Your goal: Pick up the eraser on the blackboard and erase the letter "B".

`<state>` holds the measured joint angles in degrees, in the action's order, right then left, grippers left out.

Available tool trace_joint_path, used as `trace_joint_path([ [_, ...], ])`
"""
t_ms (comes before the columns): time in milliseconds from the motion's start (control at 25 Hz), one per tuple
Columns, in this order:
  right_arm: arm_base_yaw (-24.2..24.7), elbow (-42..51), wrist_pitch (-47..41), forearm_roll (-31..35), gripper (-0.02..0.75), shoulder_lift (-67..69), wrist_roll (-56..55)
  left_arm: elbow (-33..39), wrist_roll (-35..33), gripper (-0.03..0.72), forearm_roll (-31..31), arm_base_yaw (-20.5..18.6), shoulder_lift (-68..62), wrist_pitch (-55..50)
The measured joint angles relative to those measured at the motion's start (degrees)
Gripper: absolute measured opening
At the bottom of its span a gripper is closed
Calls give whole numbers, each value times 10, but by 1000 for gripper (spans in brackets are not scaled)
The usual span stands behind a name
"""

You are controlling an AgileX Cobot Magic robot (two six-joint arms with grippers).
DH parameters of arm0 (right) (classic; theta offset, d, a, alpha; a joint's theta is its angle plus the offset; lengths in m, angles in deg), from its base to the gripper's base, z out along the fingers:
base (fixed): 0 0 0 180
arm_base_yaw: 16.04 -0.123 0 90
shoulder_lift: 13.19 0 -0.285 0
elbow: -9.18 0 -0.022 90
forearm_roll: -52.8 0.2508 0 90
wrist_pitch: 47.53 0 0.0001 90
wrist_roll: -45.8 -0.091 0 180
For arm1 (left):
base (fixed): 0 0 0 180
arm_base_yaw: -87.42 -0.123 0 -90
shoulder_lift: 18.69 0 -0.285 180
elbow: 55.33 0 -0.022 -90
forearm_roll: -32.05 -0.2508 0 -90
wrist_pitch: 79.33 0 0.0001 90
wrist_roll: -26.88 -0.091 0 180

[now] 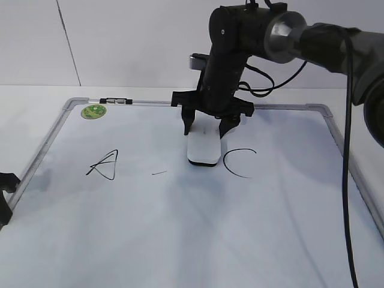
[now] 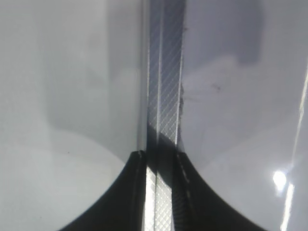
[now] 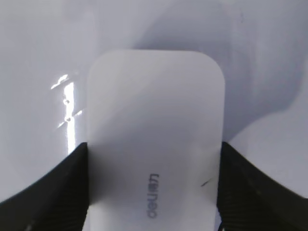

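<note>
Two arms | right arm (image 1: 231, 54) vertical, jaws grasping eraser (image 1: 203, 148) | left jaws: cannot tell

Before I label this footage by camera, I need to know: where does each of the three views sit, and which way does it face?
Exterior view: in front of the table, looking down at a slant over the blackboard; shows the right arm, its gripper on the eraser.
Left wrist view: on the left arm, facing down at the board's grey frame; dark fingers at the bottom.
Right wrist view: on the right arm, looking down at the eraser between its fingers.
Exterior and right wrist views share the eraser.
</note>
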<state>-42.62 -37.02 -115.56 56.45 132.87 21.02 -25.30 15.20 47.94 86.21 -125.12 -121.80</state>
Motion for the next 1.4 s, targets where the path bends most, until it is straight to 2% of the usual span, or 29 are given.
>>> trace_joint_path([
  [360,-23,1,0,-7,542,0,7,0,0,89,0,0,0,-1],
  [960,-136,2,-8,-5,542,0,10,0,0,89,0,0,0,-1],
  [1200,-151,2,-8,34,542,0,10,0,0,89,0,0,0,-1],
  [1400,-154,2,-8,23,542,0,7,0,0,89,0,0,0,-1],
])
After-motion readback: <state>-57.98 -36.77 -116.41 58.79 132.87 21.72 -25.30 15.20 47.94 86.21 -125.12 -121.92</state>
